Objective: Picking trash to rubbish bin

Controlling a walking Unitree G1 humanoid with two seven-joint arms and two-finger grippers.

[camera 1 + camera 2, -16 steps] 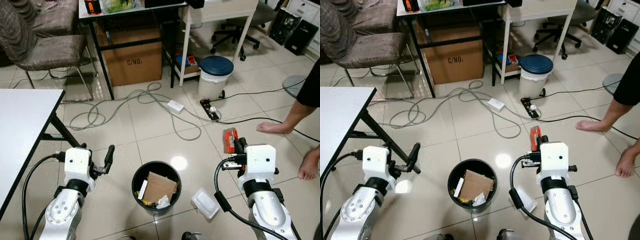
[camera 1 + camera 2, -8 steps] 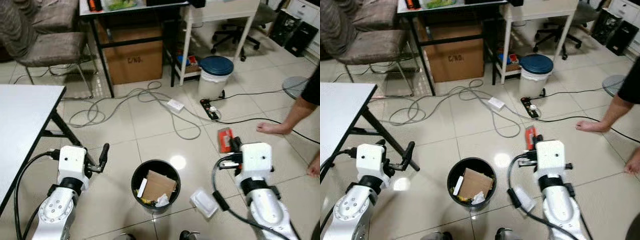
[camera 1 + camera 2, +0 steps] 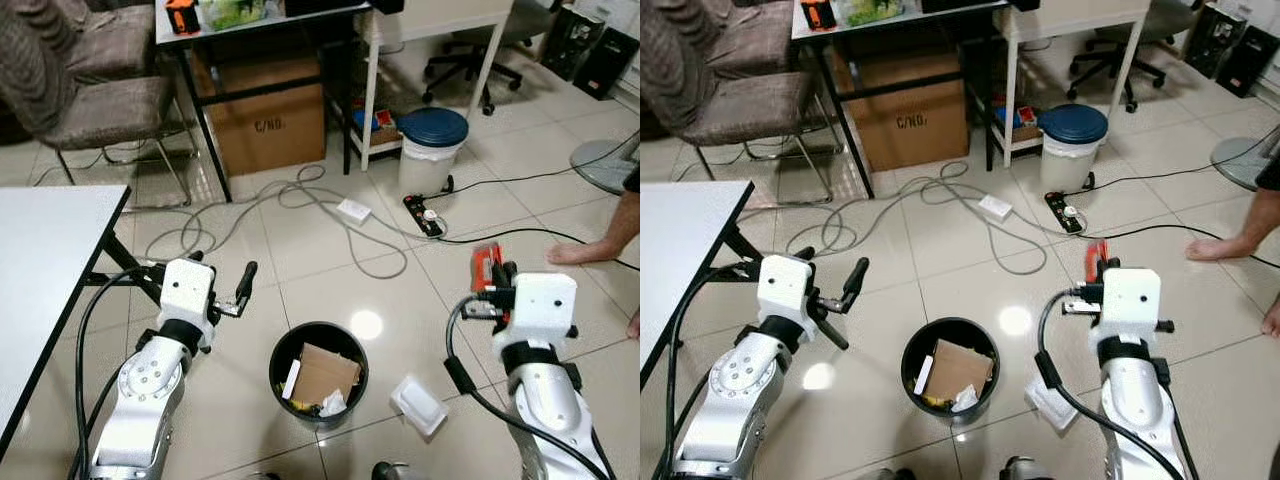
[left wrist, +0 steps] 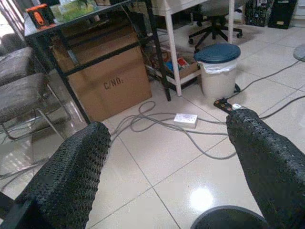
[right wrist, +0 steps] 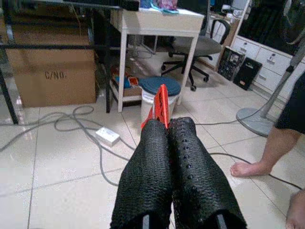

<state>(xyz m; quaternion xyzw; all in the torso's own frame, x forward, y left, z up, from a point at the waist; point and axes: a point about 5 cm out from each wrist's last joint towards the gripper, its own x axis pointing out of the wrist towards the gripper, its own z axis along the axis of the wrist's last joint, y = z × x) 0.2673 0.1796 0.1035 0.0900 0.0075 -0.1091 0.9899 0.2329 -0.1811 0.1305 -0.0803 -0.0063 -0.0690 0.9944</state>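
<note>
1. While the red wrapper (image 5: 160,102) sits pinched between the right hand's (image 5: 167,125) pressed-together fingers, it is raised beside the black bin (image 3: 318,374).
2. Carrying step; next, swing over the bin and release.
3. Left hand (image 4: 167,157) hovers spread; white packet (image 3: 419,405) lies on the floor.

Bright even indoor light, ceiling-lamp glare on glossy floor tiles (image 3: 365,324), sharp frames, soft shadows

Your two head views look steeply down at the tiled floor (image 3: 300,270), black bin (image 3: 318,373) at lower centre. Each wrist view faces low and forward, sharing the cardboard box (image 4: 105,83) and blue-lidded bin (image 5: 161,87) upper in frame.
</note>
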